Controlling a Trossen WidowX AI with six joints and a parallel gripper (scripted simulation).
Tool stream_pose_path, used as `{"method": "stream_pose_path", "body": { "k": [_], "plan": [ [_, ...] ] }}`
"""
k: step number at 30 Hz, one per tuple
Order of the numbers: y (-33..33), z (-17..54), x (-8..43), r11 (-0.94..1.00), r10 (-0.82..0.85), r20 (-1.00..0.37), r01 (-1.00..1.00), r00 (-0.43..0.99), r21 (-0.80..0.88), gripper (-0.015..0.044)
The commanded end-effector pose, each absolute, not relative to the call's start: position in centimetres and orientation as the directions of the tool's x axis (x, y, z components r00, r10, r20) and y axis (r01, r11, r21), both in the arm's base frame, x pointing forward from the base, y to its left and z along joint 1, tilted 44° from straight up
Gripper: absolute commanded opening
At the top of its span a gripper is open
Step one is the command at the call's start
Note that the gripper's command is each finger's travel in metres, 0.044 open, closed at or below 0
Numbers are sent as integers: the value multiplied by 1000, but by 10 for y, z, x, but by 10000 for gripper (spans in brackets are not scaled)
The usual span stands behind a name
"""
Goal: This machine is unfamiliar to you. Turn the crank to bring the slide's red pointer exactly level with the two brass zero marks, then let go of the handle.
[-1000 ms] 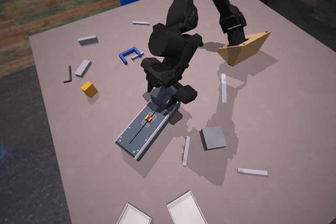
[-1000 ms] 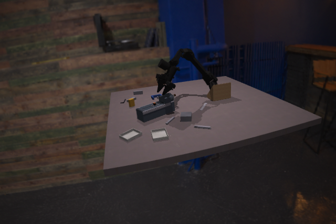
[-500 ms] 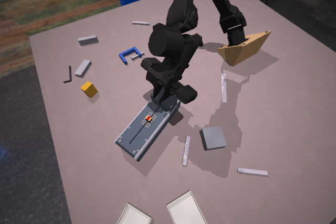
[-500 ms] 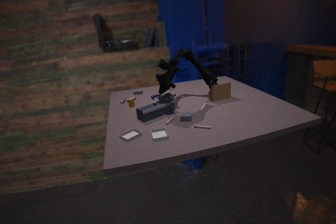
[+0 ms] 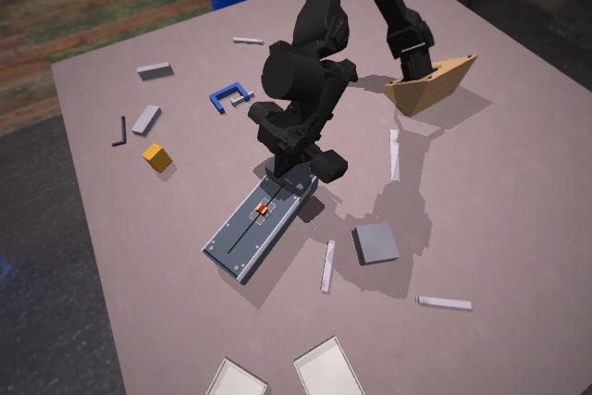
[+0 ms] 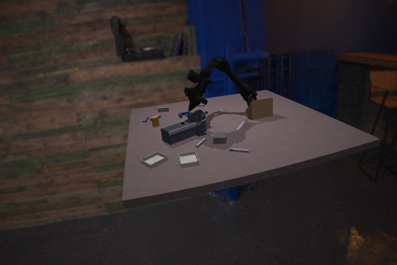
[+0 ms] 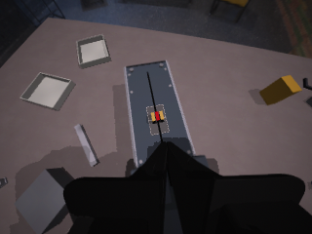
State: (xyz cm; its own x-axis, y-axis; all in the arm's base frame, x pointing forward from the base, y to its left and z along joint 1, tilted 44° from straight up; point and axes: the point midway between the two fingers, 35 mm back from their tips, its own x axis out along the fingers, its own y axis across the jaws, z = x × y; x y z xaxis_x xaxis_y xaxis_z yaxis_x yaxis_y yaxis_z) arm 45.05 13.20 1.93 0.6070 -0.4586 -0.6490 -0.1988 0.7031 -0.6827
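The machine (image 5: 223, 243) (image 6: 180, 133) (image 7: 139, 93) is a long dark grey box with a slotted top and a raised housing at one end. The red pointer (image 5: 261, 209) (image 7: 157, 116) sits in the slot between two brass marks and looks about level with them; an exact match is too small to judge. My gripper (image 5: 277, 175) (image 6: 190, 109) (image 7: 166, 145) is shut with its fingertips together and nothing visible between them. It points down over the housing end. The crank and its handle are not clearly visible; the arm covers much of that end in the top view.
A grey block (image 5: 376, 243) (image 7: 41, 200) and pale bars (image 5: 327, 266) (image 5: 394, 155) lie beside the machine. A yellow block (image 5: 157, 157) (image 7: 280, 91), a blue clamp-like piece (image 5: 224, 92) and a black hex key (image 5: 124, 130) lie on the other side. Two white trays (image 6: 154, 159) (image 6: 188, 158) lie beyond its far end.
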Motion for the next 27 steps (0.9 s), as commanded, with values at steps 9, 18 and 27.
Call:
{"method": "stream_pose_path", "body": {
  "k": [9, 18, 27],
  "plan": [
    [132, 19, 451, 703, -459, -649, -199, 607, -683, 52],
    [132, 19, 451, 703, -459, -649, -199, 607, -683, 289],
    [132, 19, 451, 703, -459, -649, -199, 607, -683, 387]
  ]
}}
